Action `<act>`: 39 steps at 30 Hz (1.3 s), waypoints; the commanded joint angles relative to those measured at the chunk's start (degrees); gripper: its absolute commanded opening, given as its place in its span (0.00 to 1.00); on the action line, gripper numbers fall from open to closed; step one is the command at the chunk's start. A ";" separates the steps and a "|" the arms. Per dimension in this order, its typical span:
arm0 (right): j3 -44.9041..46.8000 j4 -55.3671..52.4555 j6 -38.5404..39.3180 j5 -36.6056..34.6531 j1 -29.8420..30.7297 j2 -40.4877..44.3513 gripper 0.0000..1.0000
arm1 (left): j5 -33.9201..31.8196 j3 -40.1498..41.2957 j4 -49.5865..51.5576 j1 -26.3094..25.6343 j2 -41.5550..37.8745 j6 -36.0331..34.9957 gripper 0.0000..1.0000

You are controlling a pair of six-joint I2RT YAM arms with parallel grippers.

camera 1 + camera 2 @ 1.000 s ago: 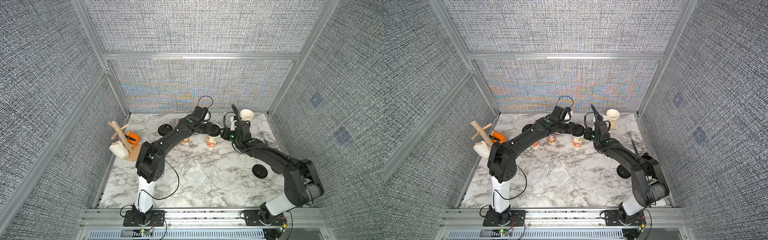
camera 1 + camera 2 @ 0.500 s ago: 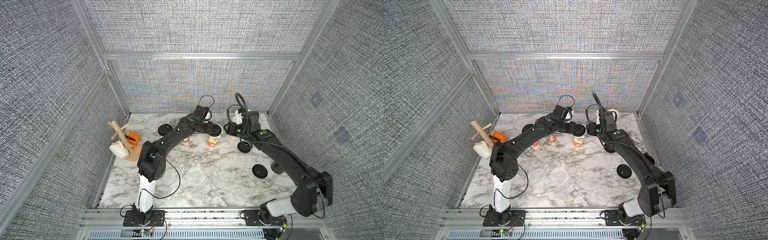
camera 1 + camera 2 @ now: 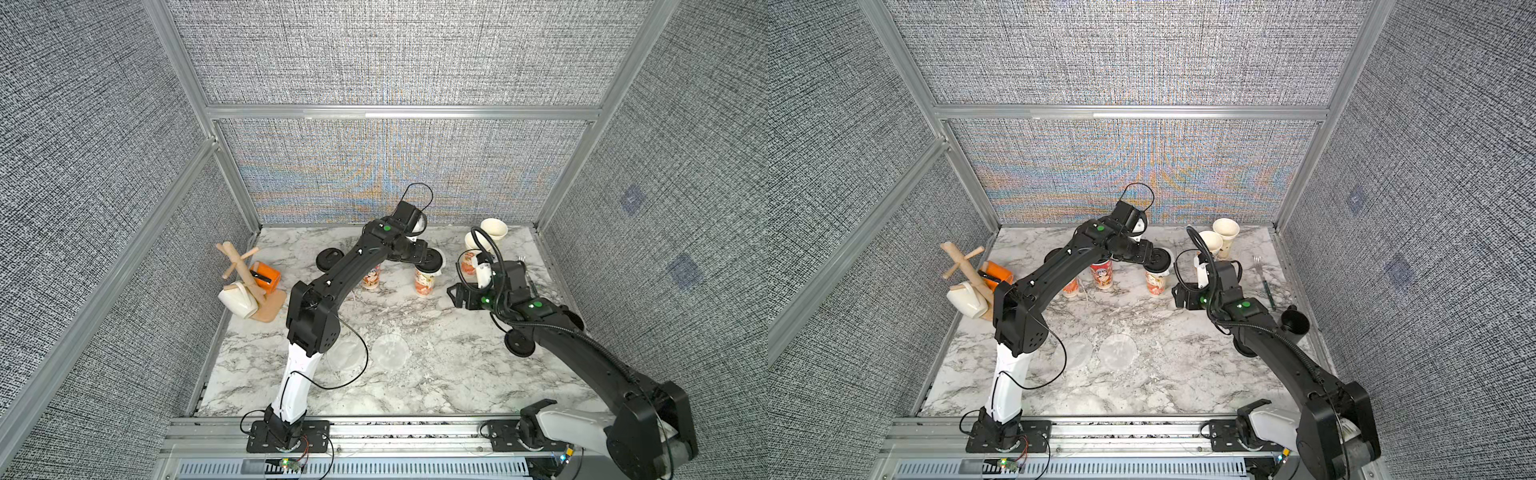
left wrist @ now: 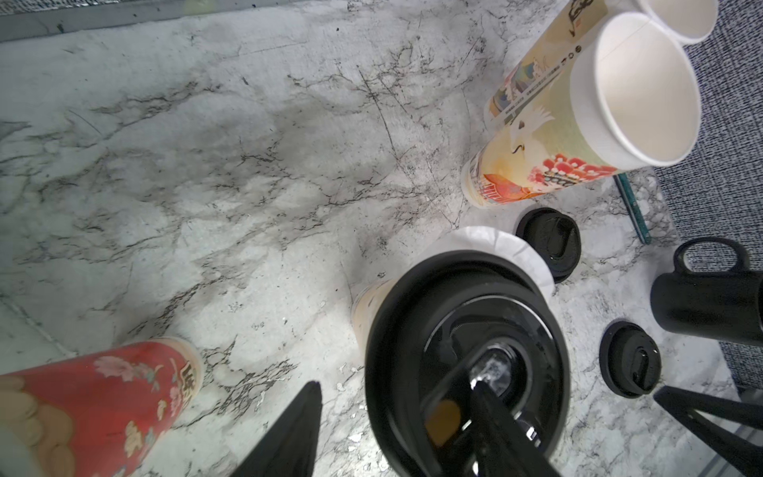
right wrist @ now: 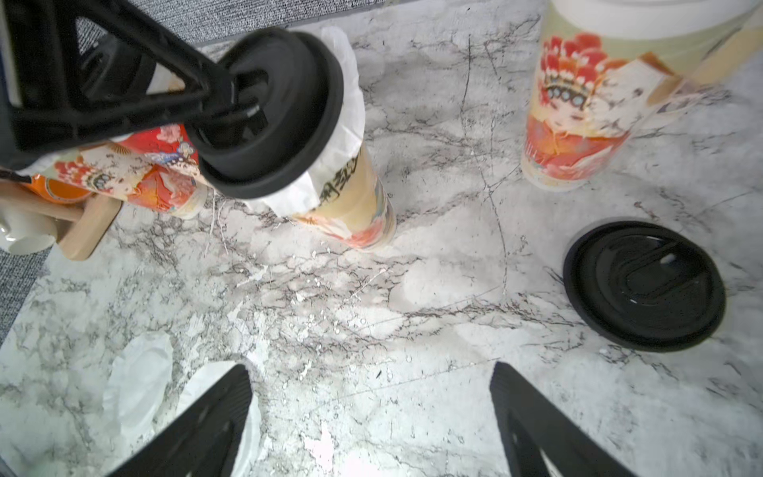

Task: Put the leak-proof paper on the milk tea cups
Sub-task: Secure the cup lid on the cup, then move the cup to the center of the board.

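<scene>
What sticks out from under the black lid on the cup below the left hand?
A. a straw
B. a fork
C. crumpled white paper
C: the right wrist view shows the leak-proof paper pinched between the black lid and the milk tea cup.

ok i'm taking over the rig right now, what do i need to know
Left pincer: open, one jaw resting in the recess of the black lid, the other clear of its rim.
Right pincer: open, empty, over the marble table.
Done: middle milk tea cup has leak-proof paper under the black lid.
To do: two back cups stand open, no paper; two paper discs lie flat on the table's front; the two cups by the left arm, tops unclear.
</scene>
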State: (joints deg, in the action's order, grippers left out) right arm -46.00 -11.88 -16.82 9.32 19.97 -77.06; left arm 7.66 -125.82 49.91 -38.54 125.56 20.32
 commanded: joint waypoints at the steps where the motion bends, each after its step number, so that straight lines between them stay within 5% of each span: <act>1: 3.62 8.45 3.40 2.88 0.11 0.94 0.97 | 0.39 -2.24 3.29 0.05 0.39 -1.78 0.61; 12: 1.38 18.68 11.97 4.66 3.36 -8.12 0.98 | -0.26 0.51 -3.87 0.00 -6.69 -3.17 0.62; 18: -2.92 23.97 11.70 1.26 3.76 -15.44 0.98 | -8.85 14.17 -6.21 0.22 -20.16 -0.53 0.63; 29: -9.27 29.14 11.97 1.28 4.26 -26.18 0.98 | -16.54 51.98 -22.07 0.31 -49.51 0.54 0.65; 39: -12.85 30.06 11.26 1.27 4.63 -31.55 0.98 | -21.81 61.77 -16.66 0.40 -60.44 1.42 0.66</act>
State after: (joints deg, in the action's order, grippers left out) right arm -58.06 15.20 -5.74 10.76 24.45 -107.87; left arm -11.97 -65.52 32.69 -38.15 66.54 21.12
